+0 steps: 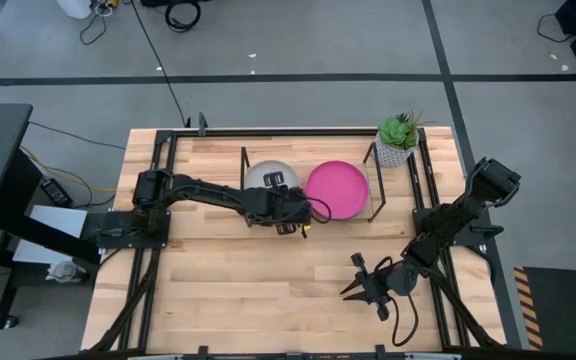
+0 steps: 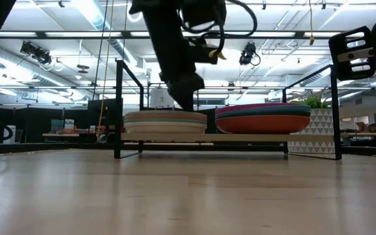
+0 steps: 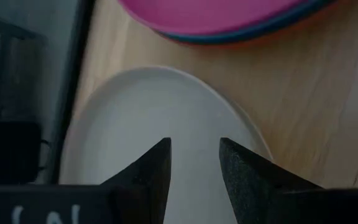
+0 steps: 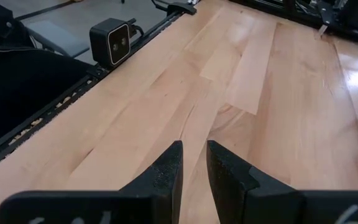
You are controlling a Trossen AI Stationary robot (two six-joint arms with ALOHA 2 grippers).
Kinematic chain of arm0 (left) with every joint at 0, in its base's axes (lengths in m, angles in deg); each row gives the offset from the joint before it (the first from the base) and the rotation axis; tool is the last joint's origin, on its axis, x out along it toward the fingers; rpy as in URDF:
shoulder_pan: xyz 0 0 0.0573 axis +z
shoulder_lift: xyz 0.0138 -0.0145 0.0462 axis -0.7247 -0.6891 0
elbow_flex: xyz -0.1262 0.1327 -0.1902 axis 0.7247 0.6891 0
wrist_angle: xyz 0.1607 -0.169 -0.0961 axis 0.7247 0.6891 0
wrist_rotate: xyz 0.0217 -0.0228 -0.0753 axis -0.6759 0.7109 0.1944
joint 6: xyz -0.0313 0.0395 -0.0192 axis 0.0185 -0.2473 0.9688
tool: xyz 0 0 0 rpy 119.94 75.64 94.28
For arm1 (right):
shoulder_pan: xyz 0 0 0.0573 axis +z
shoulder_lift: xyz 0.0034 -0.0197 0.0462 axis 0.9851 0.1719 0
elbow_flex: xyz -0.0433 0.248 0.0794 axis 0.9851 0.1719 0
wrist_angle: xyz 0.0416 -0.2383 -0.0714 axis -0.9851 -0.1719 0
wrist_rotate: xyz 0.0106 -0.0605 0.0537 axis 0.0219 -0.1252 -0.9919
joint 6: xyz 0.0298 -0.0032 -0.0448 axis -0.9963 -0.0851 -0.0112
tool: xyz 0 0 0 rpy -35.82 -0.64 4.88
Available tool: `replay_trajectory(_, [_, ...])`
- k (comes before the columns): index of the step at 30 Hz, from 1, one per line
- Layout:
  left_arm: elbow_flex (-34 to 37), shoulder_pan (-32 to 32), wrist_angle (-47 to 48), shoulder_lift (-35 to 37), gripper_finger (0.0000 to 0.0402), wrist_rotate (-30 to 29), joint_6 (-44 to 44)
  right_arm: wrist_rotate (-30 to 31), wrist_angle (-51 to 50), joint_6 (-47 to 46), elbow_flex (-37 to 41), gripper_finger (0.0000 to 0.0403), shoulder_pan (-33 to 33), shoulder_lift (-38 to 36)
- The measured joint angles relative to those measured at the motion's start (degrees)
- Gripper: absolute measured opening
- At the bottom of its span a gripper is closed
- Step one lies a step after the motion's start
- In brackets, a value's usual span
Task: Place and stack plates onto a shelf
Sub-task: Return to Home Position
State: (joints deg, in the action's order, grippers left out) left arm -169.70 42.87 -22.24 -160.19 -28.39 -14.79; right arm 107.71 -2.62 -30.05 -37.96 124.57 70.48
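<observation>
The shelf [image 1: 373, 215] stands at the table's far middle and holds two stacks of plates. The left stack [image 2: 165, 121] has a grey plate [image 1: 266, 176] on top. The right stack [image 2: 263, 119] has a magenta plate [image 1: 337, 189] on top, with teal and orange rims below it. My left gripper [image 1: 286, 208] hovers just above the grey plate [image 3: 148, 118], open and empty. It also shows in the left wrist view [image 3: 194, 155] and the low view [image 2: 185, 91]. My right gripper [image 1: 360, 285] waits over the table's near right, open by a narrow gap and empty, as the right wrist view [image 4: 194, 155] shows.
A small potted green plant [image 1: 399, 140] stands beside the shelf's right end. The shelf's black upright rods [image 2: 118, 108] frame both stacks. Bare wood table [image 1: 258, 290] lies in front of the shelf. A small camera [image 4: 112, 40] sits at the table's edge.
</observation>
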Motion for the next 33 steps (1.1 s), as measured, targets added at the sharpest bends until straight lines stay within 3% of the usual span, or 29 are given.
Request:
replay_trajectory(9, [-10.8, -4.2, 7.0, 0.6, 0.0143, -3.3, -4.6, 0.8, -0.1, 0.9, 0.0, 0.0078, 0.0, 0.0])
replay_trajectory(14, [-11.5, -6.1, 8.3, 5.4, 0.0142, -0.1, -4.1, 8.7, -0.9, 2.3, 0.0, 0.0078, 1.0, 0.0])
replay_trajectory(21, [-5.3, -10.4, 7.2, 14.6, 0.0142, -0.9, -0.3, 10.4, -2.8, 4.5, 0.0, 0.0078, 2.8, 0.0])
replay_trajectory(28, [6.5, -16.2, 2.6, 25.0, 0.0142, -1.7, 6.8, 11.0, -1.4, 11.1, 0.0, 0.0078, 3.2, -0.1])
replay_trajectory(33, [16.2, -20.8, -2.4, 32.8, 0.0142, -4.7, 12.0, 19.2, 4.3, 12.0, 0.0, 0.0078, 3.2, -2.7])
